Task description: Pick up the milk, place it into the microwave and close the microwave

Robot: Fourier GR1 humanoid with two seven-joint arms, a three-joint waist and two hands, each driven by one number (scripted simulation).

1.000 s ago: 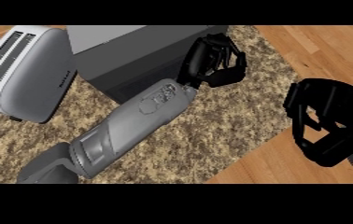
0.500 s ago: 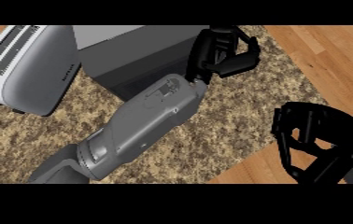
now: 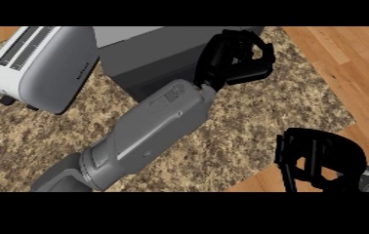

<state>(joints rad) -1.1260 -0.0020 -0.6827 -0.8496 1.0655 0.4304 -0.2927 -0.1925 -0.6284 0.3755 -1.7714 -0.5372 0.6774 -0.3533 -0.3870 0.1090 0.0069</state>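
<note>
Nearest, at the lower right corner, the robot's black right hand point(image 3: 338, 152) hangs over the edge where the speckled brown stone surface point(image 3: 245, 126) meets the light wooden plank floor point(image 3: 331, 57). Its fingers are curled inward into a hook and nothing shows inside them; wood shows through the gap between fingers and palm.

From the lower left edge the grey left forearm point(image 3: 155, 128) crosses the surface diagonally, rising toward the upper middle. It covers much of the speckled top beneath it.

At the end of that forearm the black left hand point(image 3: 223, 62) sits at the right-hand corner of the dark grey boxy microwave point(image 3: 151, 62), overlapping its edge. Its fingers and thumb are bent round toward each other, and a patch of the speckled surface shows through the opening between them. No object can be made out within that curl. Whether the hand actually touches the microwave's side or only hangs just in front of it cannot be told.

The microwave stands at the far middle of the surface, its paler grey top running to the upper edge of the view. Whether its door is open or closed cannot be told from this angle. The milk cannot be made out anywhere on the surface or in either hand.

Farthest left, just beside the microwave, lies a rounded white and grey toaster-like appliance with dark slots point(image 3: 51, 67), partly cut off by the view's edge.
</note>
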